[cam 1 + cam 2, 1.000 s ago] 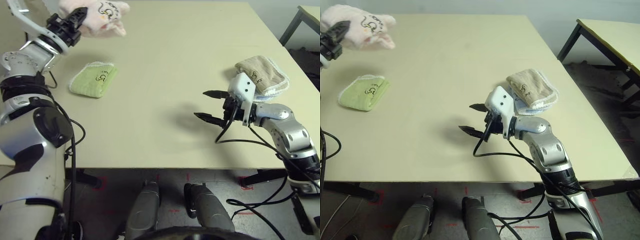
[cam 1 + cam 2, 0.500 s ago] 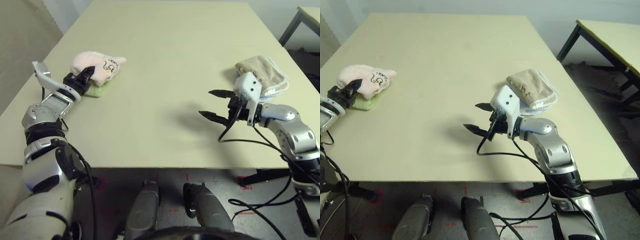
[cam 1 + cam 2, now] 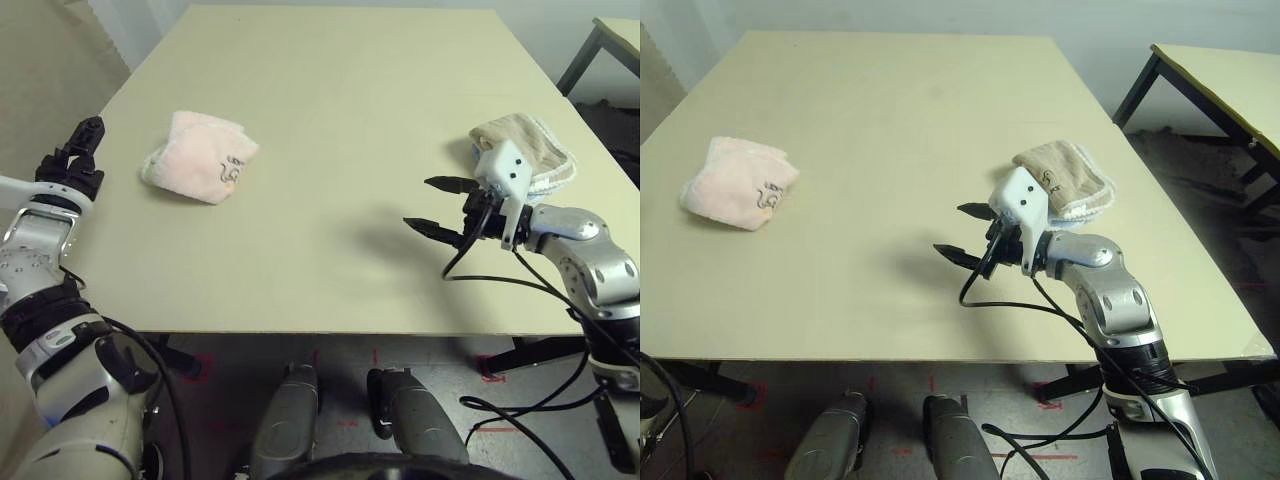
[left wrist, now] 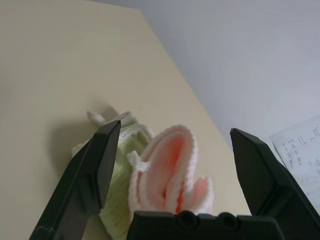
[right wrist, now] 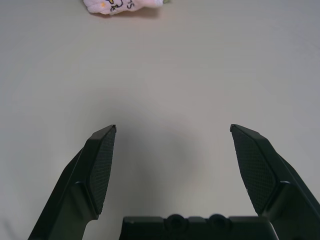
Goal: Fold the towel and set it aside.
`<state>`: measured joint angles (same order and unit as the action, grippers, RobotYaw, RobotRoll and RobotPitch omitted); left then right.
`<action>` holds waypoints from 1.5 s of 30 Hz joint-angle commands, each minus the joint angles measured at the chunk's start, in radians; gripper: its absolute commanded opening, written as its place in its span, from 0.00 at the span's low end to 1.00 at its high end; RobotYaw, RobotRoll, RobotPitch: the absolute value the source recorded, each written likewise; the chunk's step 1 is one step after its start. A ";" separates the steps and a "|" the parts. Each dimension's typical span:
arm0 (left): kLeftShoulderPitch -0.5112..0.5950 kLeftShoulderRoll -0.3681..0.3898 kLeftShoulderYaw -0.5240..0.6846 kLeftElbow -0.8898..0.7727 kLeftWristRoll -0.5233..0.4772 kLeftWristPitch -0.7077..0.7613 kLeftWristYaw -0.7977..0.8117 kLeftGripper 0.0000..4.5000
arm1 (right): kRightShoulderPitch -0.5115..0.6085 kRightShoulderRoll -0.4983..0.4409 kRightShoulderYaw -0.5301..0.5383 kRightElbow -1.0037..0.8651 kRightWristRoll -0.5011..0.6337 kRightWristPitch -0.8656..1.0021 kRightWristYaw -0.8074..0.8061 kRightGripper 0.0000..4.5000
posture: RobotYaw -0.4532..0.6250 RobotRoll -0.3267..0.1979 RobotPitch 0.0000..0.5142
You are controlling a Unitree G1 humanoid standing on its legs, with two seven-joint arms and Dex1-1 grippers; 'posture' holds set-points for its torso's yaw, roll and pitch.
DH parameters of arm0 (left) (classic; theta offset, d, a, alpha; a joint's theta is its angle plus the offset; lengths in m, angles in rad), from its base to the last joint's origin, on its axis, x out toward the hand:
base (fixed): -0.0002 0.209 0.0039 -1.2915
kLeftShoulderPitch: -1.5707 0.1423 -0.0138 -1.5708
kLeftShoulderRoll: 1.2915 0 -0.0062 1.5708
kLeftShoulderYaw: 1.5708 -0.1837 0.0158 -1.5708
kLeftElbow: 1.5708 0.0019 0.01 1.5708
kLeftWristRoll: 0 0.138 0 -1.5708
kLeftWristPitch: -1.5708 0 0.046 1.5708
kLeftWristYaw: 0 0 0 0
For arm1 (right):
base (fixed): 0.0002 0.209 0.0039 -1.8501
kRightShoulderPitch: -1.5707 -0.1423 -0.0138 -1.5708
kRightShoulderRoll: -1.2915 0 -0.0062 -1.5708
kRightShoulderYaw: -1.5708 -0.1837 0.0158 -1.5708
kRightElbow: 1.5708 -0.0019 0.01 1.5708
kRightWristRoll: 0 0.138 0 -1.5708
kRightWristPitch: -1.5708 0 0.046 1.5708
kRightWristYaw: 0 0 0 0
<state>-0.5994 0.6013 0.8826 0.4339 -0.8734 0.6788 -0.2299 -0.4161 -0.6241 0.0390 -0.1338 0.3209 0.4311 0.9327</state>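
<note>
Pink fluffy folded towel [image 3: 201, 157] lies on a green folded cloth [image 4: 117, 200] at the left side of the cream counter [image 3: 340, 120], just ahead of the left gripper [image 3: 80, 150], whose jaws are released and empty — that arm is nearer. Right gripper [image 3: 436, 206] hangs released, well apart. Small dark embroidery shows on the towel — unreadable
</note>
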 commanded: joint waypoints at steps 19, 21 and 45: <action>0.180 -0.145 -0.151 -0.329 -0.138 0.174 0.097 1.00 | 0.033 0.016 -0.061 -0.034 0.068 0.072 -0.073 1.00 | 0.42 0.62 0.26; 0.218 -0.175 -0.133 -0.364 -0.151 0.175 0.145 1.00 | 0.040 0.013 -0.066 -0.040 0.070 0.072 -0.074 1.00 | 0.42 0.62 0.26; 0.213 -0.199 -0.251 -0.281 -0.075 0.059 0.192 1.00 | 0.053 0.004 -0.057 -0.049 0.062 0.067 -0.066 1.00 | 0.41 0.62 0.25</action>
<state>-0.3756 0.3985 0.6451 0.1104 -0.9755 0.7609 -0.0212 -0.3713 -0.6082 -0.0190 -0.1731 0.3834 0.4968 0.8651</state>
